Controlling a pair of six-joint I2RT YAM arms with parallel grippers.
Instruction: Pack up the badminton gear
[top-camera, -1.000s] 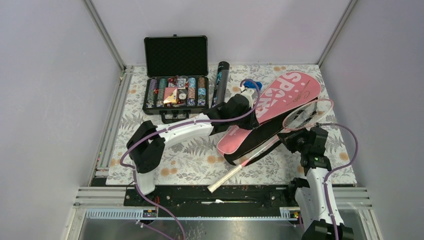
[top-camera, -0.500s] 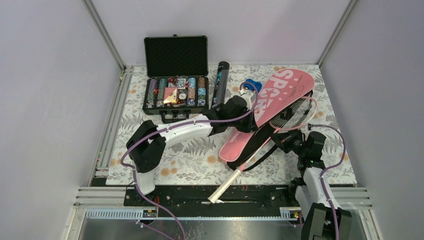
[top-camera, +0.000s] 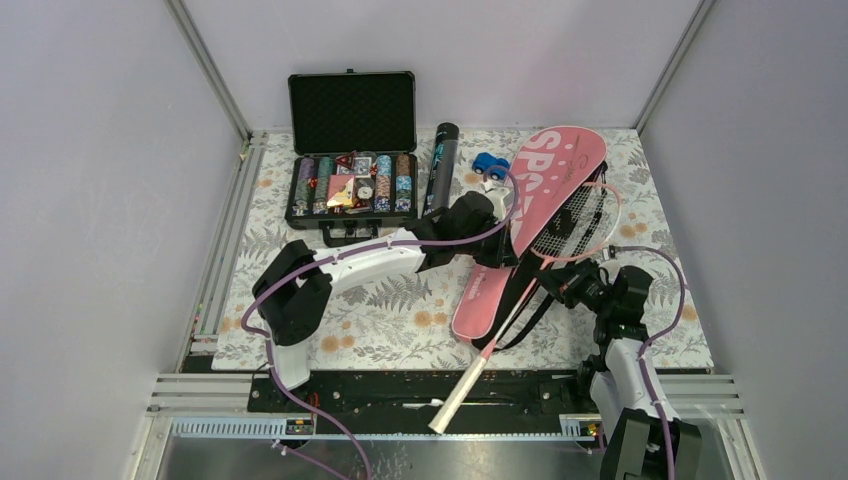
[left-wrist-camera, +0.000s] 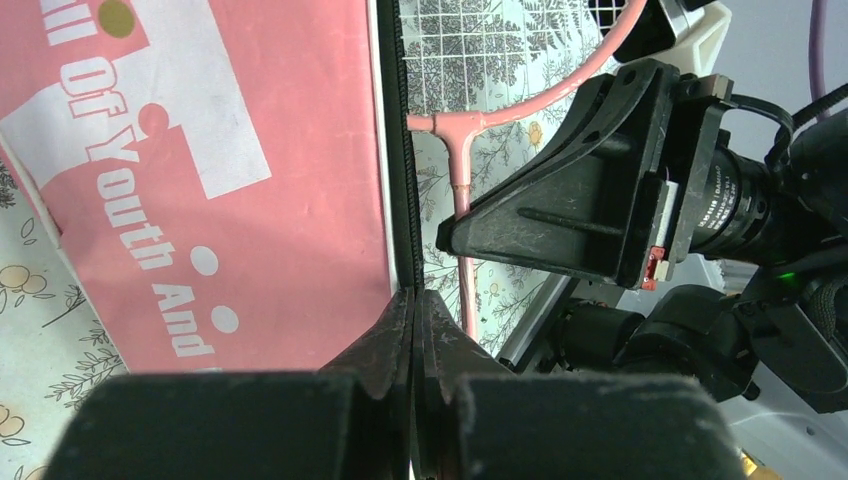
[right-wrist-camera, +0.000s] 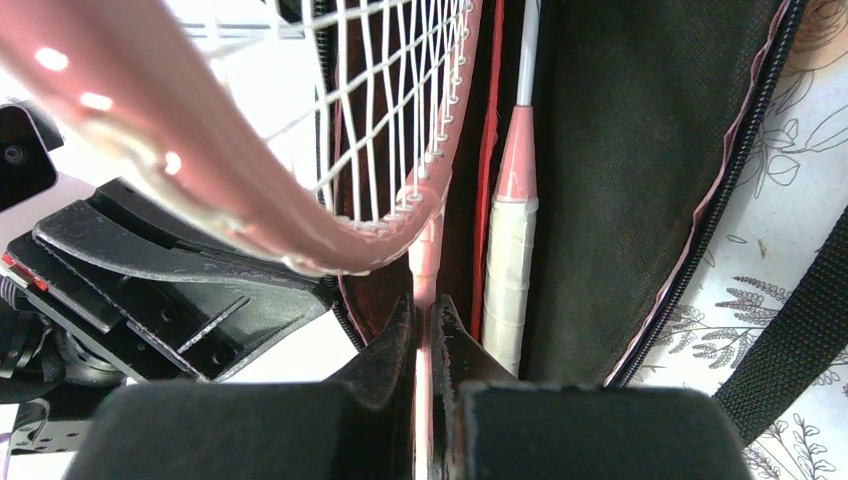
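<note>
racket (top-camera: 463, 388) clamped at the shaft, cover (top-camera: 550, 185) pinched at its zip edge

nearest, the racket's white wrapped grip pokes out over the near rail. its thin pink shaft runs far-right across the leaf-print mat (top-camera: 390, 300) to an oval strung head lying against the cover. the right gripper (right-wrist-camera: 425, 310) has its fingers closed on that shaft just below the head. beside it, inside the cover's black fabric lining, lies a second racket (right-wrist-camera: 510, 250), its taped white handle capped with a pink cone. a flat black strap (right-wrist-camera: 795, 350) crosses the mat at the right. the left gripper (left-wrist-camera: 412, 300) is shut tight on the cover's black zip edge. the cover is glossy pink with white lettering. further off stand a slim black tube (top-camera: 440, 168), a small blue car (top-camera: 489, 165) and an open foam-lined case (top-camera: 352, 112) of chips.

against a second ago, the cover's broad end has swung from far right to nearly straight far. the racket head has come left onto it, the grip has slid nearer, and the car shows clear of the arm.
</note>
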